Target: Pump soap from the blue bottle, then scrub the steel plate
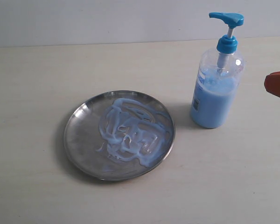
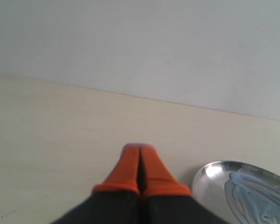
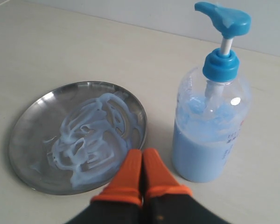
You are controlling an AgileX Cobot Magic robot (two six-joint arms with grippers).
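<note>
While closed, empty, left end effector (image 2: 140,148) and right end effector (image 3: 142,152) off steel plate (image 1: 81,135)

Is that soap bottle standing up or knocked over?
Upright: the blue bottle stands on its base, pump head uppermost.

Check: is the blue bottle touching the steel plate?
Apart. The exterior view shows bare table between the blue bottle and the steel plate.

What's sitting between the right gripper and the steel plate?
Nothing directly. The right wrist view shows the shut right gripper aimed at the steel plate rim, no object between. The blue bottle stands close beside that line and could get clipped.
</note>
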